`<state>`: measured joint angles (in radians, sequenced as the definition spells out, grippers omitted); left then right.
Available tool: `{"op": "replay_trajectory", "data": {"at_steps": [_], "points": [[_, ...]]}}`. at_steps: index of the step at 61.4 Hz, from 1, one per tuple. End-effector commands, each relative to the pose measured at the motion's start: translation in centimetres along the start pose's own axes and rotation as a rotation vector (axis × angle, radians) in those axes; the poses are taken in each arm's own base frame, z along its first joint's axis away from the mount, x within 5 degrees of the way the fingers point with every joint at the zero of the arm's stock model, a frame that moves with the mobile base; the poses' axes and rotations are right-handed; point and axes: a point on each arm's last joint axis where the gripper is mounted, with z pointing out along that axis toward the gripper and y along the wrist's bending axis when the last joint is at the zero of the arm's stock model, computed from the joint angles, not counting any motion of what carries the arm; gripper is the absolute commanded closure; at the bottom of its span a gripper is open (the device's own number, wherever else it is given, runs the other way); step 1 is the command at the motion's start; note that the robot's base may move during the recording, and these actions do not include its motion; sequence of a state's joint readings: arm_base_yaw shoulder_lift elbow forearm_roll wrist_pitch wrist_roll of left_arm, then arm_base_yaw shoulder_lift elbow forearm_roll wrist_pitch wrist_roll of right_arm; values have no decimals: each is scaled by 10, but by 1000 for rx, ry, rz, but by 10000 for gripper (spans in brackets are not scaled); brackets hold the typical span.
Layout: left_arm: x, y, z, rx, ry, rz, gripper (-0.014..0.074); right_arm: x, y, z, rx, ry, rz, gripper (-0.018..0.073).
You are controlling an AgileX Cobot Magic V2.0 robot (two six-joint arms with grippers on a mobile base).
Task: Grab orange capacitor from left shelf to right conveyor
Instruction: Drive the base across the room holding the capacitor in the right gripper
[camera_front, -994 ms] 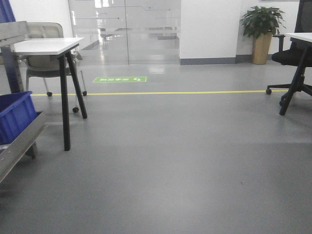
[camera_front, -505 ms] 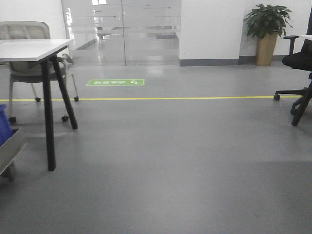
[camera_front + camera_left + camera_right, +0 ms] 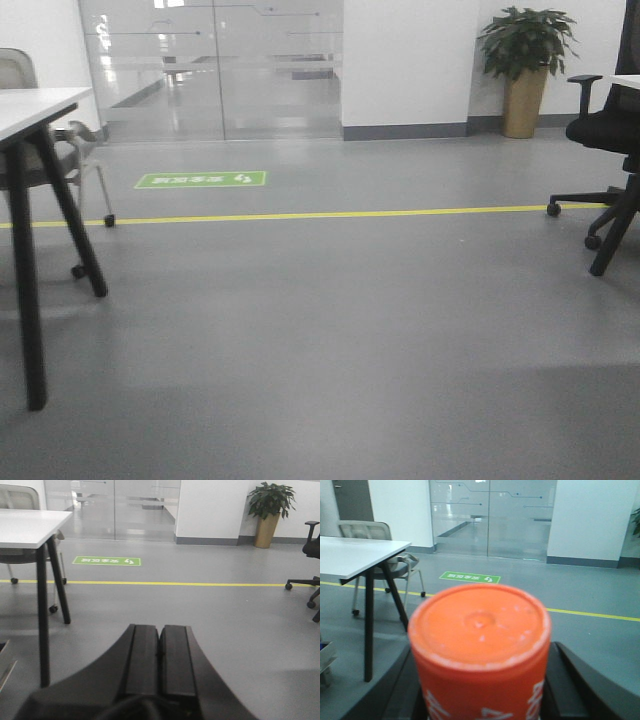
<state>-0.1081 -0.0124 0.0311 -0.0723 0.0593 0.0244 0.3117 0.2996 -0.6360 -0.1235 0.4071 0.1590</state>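
The robot's base is swinging right, and the front view swings with it. The white table (image 3: 35,108) has slid to the far left edge of the picture. The black office chair (image 3: 605,125) and the potted plant (image 3: 525,45) have pushed further in from the right. The shelf has dropped out of the front view altogether. A second ago its steel edge filled the lower left corner, and half a second ago only a sliver was left. Now there is just bare floor, the yellow line (image 3: 330,213) and the green floor sign (image 3: 200,180).

That reads as the pick being done and the carry under way. The orange capacitor (image 3: 480,645) sits upright right in front of the right wrist camera. It is pinched between the dark fingers of the right gripper (image 3: 485,680), with its round top facing the lens and white print showing low on its side. The left gripper (image 3: 160,645) rides along empty, its two black fingers pressed flat against each other.

The conveyor is not in any view yet, so the turn probably has further to go before the capacitor can be set down.
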Motion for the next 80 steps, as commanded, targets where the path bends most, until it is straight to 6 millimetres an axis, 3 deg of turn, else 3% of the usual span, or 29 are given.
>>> {"op": "replay_trajectory", "data": {"at_steps": [1, 80], "points": [[-10, 0, -1, -3, -100, -2, 723, -16, 1, -1, -13, -106, -4, 450], [-10, 1, -1, -27, -101, 0, 723, -16, 1, -1, -13, -106, -4, 450]]}}
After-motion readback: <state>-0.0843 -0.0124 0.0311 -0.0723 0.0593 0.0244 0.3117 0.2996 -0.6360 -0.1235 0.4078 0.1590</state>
